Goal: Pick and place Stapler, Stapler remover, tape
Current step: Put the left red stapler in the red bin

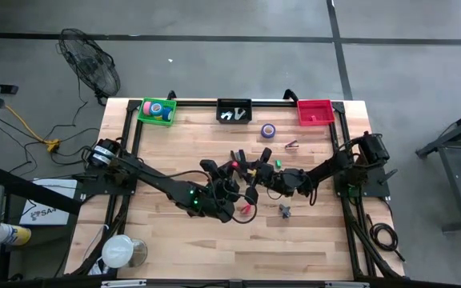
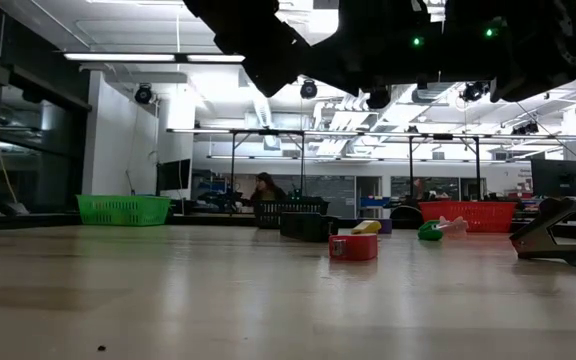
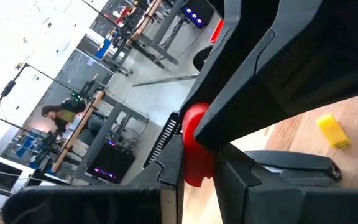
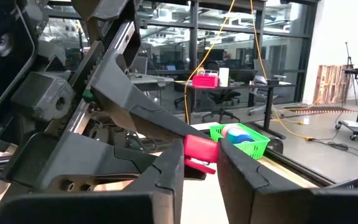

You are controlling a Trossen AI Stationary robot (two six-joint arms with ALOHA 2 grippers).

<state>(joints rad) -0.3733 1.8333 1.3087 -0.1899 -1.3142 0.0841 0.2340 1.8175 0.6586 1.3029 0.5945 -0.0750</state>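
Observation:
Both arms meet over the middle of the table. My left gripper [image 1: 232, 174] and my right gripper [image 1: 250, 172] are each shut on one small red stapler [image 1: 235, 166], held well above the tabletop. It shows between my left fingers [image 3: 194, 149] and between my right fingers [image 4: 201, 149]. Several tape rolls lie in the green basket [image 1: 157, 110] at the far left corner. A purple roll [image 1: 268, 130] lies flat on the table. Stapler removers [image 1: 232, 114] sit in the black basket. A dark stapler [image 2: 558, 235] rests on its base on the table. My left gripper pinches the red stapler's rounded end [image 3: 188, 124] between its two fingers; the stapler is lifted clear of the table. My right gripper pinches the stapler's other end [image 4: 205, 149] between its two fingers, coming level from the table's right side, opposite the left gripper.
A red basket [image 1: 314, 111] stands at the far right. On the table lie a second small red thing [image 2: 353, 247], a yellow piece [image 2: 366, 228], a green piece [image 2: 430, 230] and a small item [image 1: 291, 145]. A clear cup [image 1: 118, 250] stands at the near left corner.

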